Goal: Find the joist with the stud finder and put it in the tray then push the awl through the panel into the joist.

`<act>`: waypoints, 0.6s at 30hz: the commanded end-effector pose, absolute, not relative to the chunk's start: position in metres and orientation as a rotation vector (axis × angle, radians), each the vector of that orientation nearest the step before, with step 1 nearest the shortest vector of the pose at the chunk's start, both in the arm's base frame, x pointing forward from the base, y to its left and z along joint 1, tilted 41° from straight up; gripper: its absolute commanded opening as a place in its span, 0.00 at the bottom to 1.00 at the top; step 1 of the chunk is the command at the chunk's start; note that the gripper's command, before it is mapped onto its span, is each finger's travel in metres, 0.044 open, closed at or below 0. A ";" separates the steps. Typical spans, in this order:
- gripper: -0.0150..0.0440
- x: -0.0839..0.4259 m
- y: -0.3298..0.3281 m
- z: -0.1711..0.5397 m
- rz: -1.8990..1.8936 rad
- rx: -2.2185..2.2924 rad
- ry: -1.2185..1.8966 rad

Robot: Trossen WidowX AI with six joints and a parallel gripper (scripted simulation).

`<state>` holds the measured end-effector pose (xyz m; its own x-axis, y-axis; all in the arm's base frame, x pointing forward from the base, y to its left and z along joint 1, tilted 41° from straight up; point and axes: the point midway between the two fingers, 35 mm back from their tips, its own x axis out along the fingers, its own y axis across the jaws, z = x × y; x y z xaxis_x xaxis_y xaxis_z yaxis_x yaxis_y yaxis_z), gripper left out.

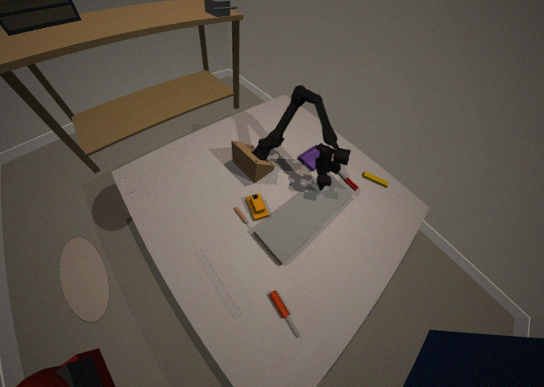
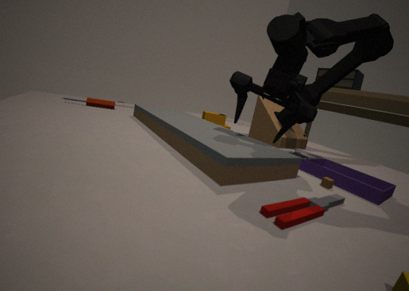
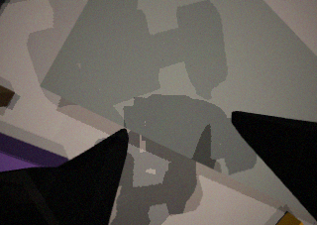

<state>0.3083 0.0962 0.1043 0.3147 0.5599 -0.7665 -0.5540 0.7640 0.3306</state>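
The orange-yellow stud finder (image 1: 257, 206) (image 2: 213, 117) (image 3: 288, 220) rests on the table beside the long side of the grey floor panel (image 1: 303, 224) (image 2: 185, 126) (image 3: 267, 76). A small tool with a salmon handle and thin shaft, seemingly the awl (image 1: 240, 214), lies beside the stud finder, its shaft pointing toward a panel corner. The purple tray (image 1: 308, 157) (image 2: 349, 182) (image 3: 25, 153) is near the panel's opposite end. My gripper (image 2: 255, 132) (image 3: 178, 125) is wide open and empty, pointing down above the panel's edge at the tray end. No hole shows in the panel.
Red-handled pliers (image 1: 351, 184) (image 2: 298, 213) and a small brown block (image 2: 326, 182) (image 3: 6, 96) lie near the tray. A yellow bar (image 1: 375, 179) lies beyond. An orange-red-handled tool (image 1: 279, 304) (image 2: 100, 103) lies past the panel's far end. The arm stands on a wooden wedge (image 1: 242, 161).
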 end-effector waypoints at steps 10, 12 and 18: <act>1.00 0.283 -0.077 -0.011 0.350 0.375 1.265; 1.00 0.268 -0.098 -0.027 0.301 0.450 1.288; 1.00 0.208 -0.145 -0.073 0.172 0.704 1.324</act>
<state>0.2464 -0.1228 -0.0464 0.2632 0.4668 -0.8443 0.1375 0.8481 0.5117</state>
